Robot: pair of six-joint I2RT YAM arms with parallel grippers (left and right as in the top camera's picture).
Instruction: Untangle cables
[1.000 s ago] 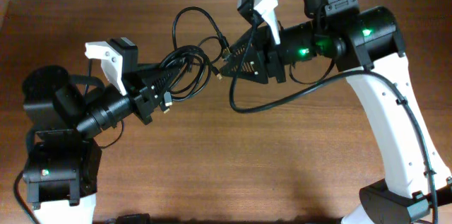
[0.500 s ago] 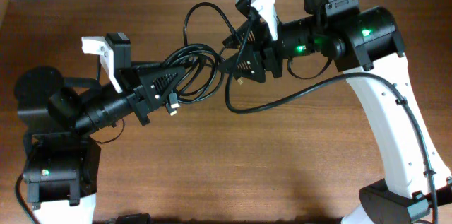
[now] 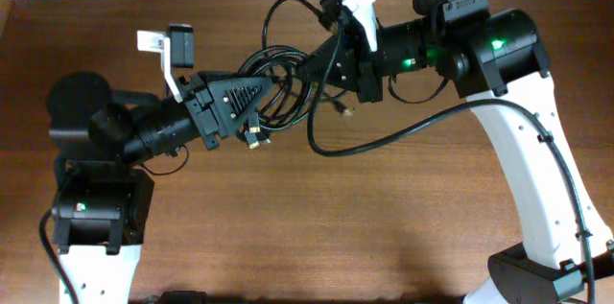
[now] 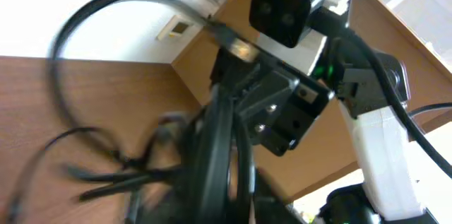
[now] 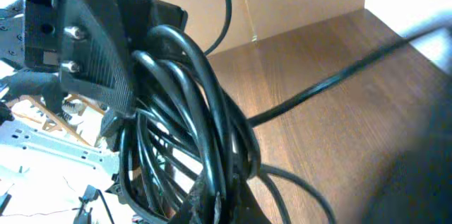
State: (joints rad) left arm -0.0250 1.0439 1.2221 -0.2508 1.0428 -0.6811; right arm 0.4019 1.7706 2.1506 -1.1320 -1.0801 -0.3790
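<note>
The left wrist view is smeared by blur. The cables [image 4: 212, 146] run up its middle as a dark streak, and the left jaws cannot be picked out there at all. From overhead their tips lie buried under the cables [image 3: 283, 69], so I cannot tell whether they stand open or pinch a cord. The right jaws are cut off at the bottom edge of the right wrist view, where the cables [image 5: 205, 118] gather to one point; they are closed on the bundle there.

The cables hang between the two arms above the bench [image 3: 384, 227], near its far edge. One loop arches out behind and a metal-tipped plug [image 3: 254, 139] dangles just below the left jaws.

The left arm [image 3: 144, 136] reaches from its base toward the right, stretched high above the bench and nearly level. The right arm [image 3: 499, 50] bends over from the right side and points leftward. The two sets of jaws meet almost nose to nose in the tangle.
</note>
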